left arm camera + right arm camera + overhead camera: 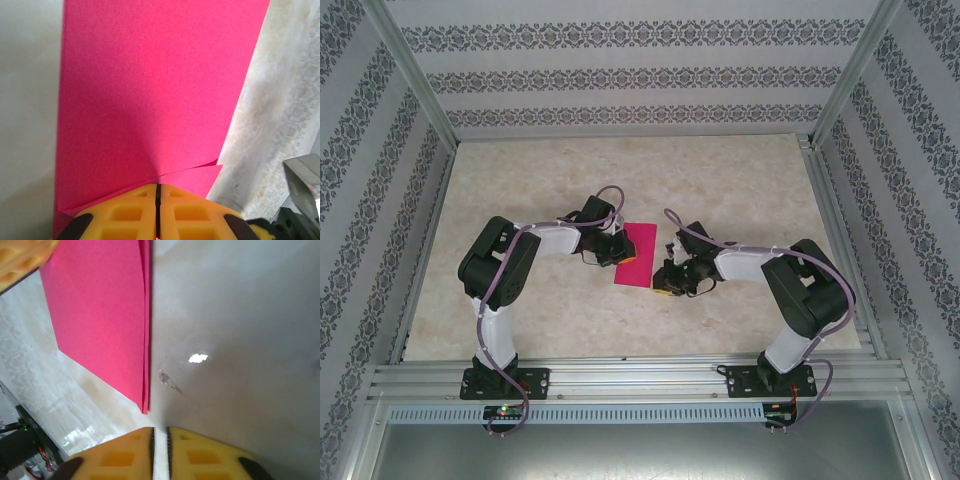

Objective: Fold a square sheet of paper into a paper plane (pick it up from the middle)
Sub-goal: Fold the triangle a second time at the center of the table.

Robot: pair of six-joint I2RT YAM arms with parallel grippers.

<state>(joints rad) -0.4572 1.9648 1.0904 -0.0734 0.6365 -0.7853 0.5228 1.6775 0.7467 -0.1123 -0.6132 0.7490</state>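
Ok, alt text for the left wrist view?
A folded magenta-pink paper sheet stretches away from the camera, two layers showing at its near edge, where the yellow jaws of the left gripper stand shut. Pale marbled tabletop lies to the right.

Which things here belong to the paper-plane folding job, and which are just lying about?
Job: pink paper sheet, folded over; left claw, pinching its edge; right claw, clear of it.
Just there: table; patterned walls; metal frame rail.

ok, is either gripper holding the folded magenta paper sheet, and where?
Right gripper: nothing, jaws slightly apart, short of the folded magenta paper sheet. Left gripper: shut at the sheet's near edge; pinching or just pressing, cannot tell.
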